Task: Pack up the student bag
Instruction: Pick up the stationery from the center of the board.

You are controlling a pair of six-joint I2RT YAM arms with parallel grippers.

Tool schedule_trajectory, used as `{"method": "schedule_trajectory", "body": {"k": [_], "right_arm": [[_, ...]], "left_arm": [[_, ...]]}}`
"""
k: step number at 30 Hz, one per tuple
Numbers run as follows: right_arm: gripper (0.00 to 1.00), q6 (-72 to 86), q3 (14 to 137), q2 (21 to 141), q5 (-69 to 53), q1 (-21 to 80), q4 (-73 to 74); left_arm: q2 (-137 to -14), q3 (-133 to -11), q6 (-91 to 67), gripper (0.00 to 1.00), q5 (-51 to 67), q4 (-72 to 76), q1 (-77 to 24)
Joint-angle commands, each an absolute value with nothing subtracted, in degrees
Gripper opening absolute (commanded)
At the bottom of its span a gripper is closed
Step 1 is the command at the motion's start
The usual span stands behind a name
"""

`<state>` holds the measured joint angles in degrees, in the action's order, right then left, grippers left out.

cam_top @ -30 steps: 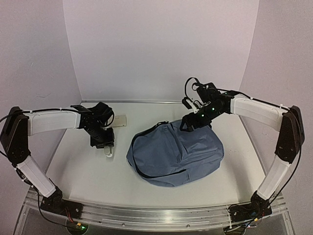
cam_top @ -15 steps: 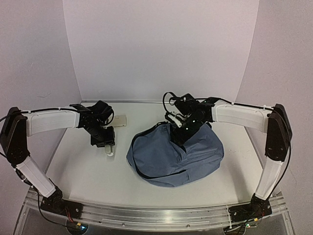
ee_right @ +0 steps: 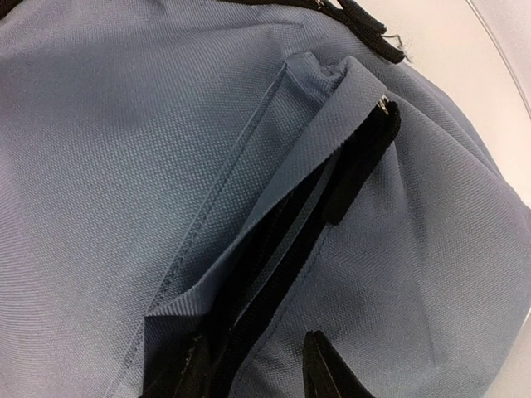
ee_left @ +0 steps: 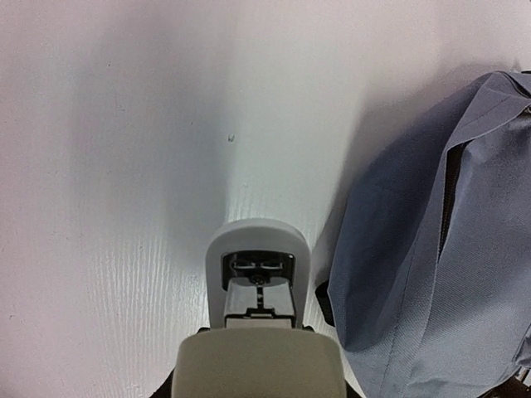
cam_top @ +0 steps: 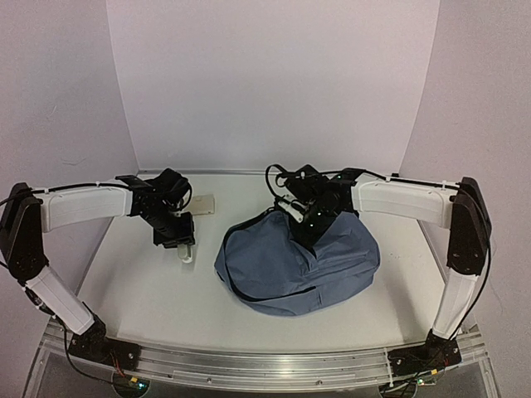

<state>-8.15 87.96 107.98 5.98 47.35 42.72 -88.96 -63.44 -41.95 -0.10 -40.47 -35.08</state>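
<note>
Student bag [cam_top: 299,265], the large soft blue-grey fabric backpack with black straps and zip lines, lies flat on the white table [cam_top: 141,290], centre-right. Nothing visibly packed, so I judge we're early, at getting the zip open. My right gripper [ee_right: 257,369] is down on the bag's far top, fingers straddling the black-lined zip edge [ee_right: 357,157]; can't tell if they bite. Left gripper [cam_top: 182,245] hovers left of the bag, clamped on a small white rounded plastic item [ee_left: 257,265]. Small flat beige piece [cam_top: 203,203] lies behind the left gripper. Both to load, then zip shut.
</note>
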Motion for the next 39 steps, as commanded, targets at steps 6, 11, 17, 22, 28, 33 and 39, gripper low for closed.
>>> {"method": "schedule_trajectory", "body": {"k": [6, 11, 17, 22, 28, 33, 39], "right_arm": [[0.04, -9.61, 89.9, 104.11, 13.6, 45.58, 47.33], [0.02, -9.27, 92.2, 102.37, 12.57, 45.04, 47.91], [0.45, -6.45, 92.84, 103.52, 2.16, 45.18, 50.79], [0.53, -6.69, 92.53, 105.81, -0.15, 46.04, 52.78], [0.6, -7.95, 91.9, 107.44, -1.61, 48.66, 55.4], [0.57, -9.23, 91.36, 109.79, 4.76, 49.43, 57.15], [0.36, -9.72, 91.45, 108.98, 12.39, 49.43, 57.08]], "left_arm": [[-86.25, -67.15, -40.95, 0.0, -0.18, -39.35, -35.48], [-86.47, -67.11, -40.92, 0.0, -0.18, -39.09, -35.68], [-86.13, -66.63, -40.91, 0.0, -0.21, -38.78, -35.77], [-86.01, -66.65, -40.87, 0.0, -0.19, -38.76, -35.77], [-85.86, -66.33, -40.83, 0.0, -0.19, -38.35, -35.77], [-86.01, -66.31, -40.82, 0.0, -0.19, -38.15, -35.79], [-86.02, -66.64, -40.86, 0.0, -0.18, -38.13, -35.77]]}}
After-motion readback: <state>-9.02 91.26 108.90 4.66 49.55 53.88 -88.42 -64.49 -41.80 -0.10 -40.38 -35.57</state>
